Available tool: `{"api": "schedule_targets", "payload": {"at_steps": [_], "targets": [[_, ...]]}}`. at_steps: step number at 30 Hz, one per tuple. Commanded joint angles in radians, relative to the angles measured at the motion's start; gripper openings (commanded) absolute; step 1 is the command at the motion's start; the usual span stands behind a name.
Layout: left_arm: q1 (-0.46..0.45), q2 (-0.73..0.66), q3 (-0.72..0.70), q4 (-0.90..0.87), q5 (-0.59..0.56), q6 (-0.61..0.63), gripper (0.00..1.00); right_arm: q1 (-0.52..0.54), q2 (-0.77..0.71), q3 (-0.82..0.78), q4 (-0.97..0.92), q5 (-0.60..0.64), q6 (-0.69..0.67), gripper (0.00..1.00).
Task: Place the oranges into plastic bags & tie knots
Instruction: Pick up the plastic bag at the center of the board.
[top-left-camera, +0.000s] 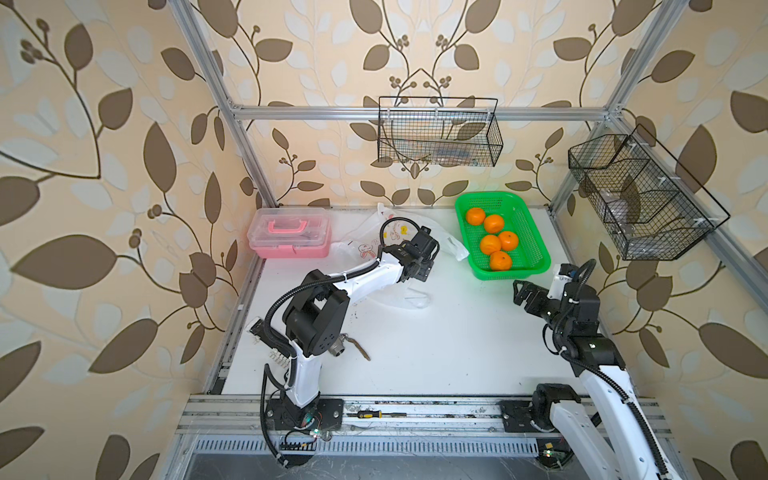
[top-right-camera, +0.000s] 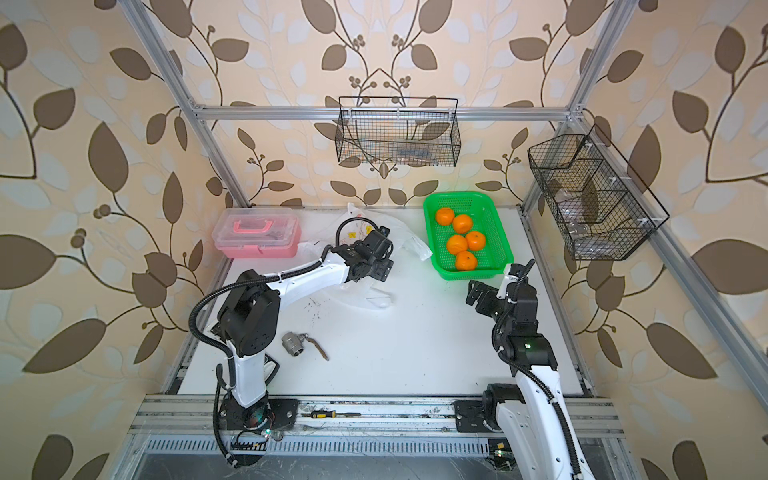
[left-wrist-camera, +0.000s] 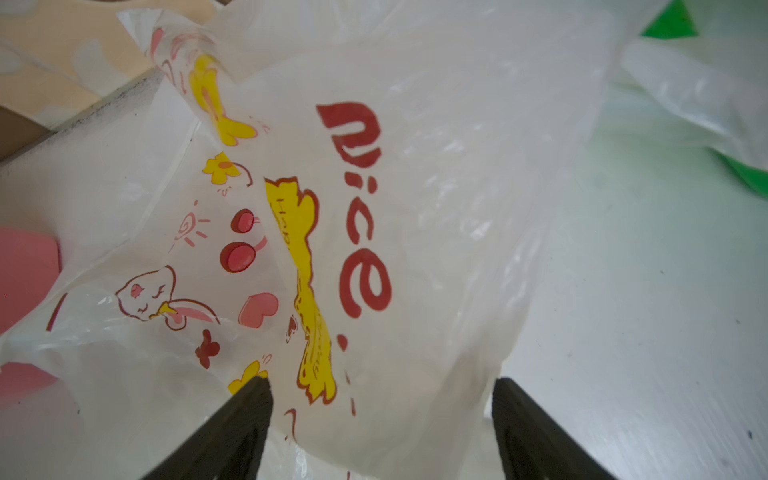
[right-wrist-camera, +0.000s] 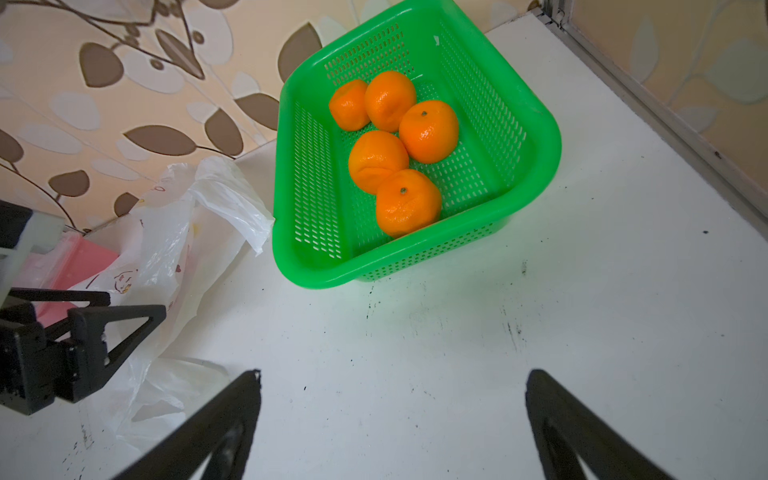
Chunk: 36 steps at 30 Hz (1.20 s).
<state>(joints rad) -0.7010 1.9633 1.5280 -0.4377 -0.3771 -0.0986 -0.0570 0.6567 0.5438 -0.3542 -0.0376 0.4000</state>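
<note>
Several oranges (top-left-camera: 492, 239) (top-right-camera: 459, 243) (right-wrist-camera: 395, 153) lie together in a green mesh basket (top-left-camera: 511, 272) (right-wrist-camera: 552, 137) at the back right. The plastic bag (top-left-camera: 365, 245) (top-right-camera: 411, 245) (left-wrist-camera: 415, 208) (right-wrist-camera: 166, 249), thin white film printed with rabbits, cherries and "nice", lies crumpled at the back middle. My left gripper (top-left-camera: 415, 272) (left-wrist-camera: 382, 386) is down on it, jaws apart, with bag film bulging between the fingers. My right gripper (top-left-camera: 519, 293) (top-right-camera: 473, 293) (right-wrist-camera: 392, 376) is open over bare table just in front of the basket. No knots are in view.
A pink toolbox (top-left-camera: 289, 232) stands at the back left, touching the bag. A metal fitting with a key (top-left-camera: 345, 347) lies near the left arm's base. Black wire baskets (top-left-camera: 438, 133) (top-left-camera: 640, 199) hang on the frame. A screwdriver (top-left-camera: 370, 414) rests on the front rail.
</note>
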Motion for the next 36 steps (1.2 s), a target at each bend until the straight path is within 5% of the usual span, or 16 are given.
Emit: {"api": "schedule_targets", "payload": {"at_steps": [1,5,7,19,27,36], "targets": [[-0.001,0.019,0.075,-0.04,-0.102,0.047,0.64,-0.004,-0.006,0.007,-0.024,0.002,-0.01,1.0],[0.005,0.023,0.116,-0.082,-0.086,0.054,0.15,-0.004,-0.01,0.013,-0.035,0.002,-0.02,1.0],[0.013,-0.007,0.113,-0.11,-0.066,0.059,0.0,-0.004,-0.009,0.017,-0.043,-0.006,-0.028,1.0],[0.115,-0.299,0.173,-0.524,0.197,-0.013,0.0,0.002,0.109,0.067,0.064,-0.175,-0.01,1.0],[0.143,-0.374,0.27,-0.721,0.308,-0.067,0.0,0.143,0.447,0.312,0.082,-0.085,-0.075,1.0],[0.178,-0.35,0.367,-0.794,0.378,-0.058,0.0,0.198,0.846,0.541,0.048,-0.172,-0.094,1.0]]}}
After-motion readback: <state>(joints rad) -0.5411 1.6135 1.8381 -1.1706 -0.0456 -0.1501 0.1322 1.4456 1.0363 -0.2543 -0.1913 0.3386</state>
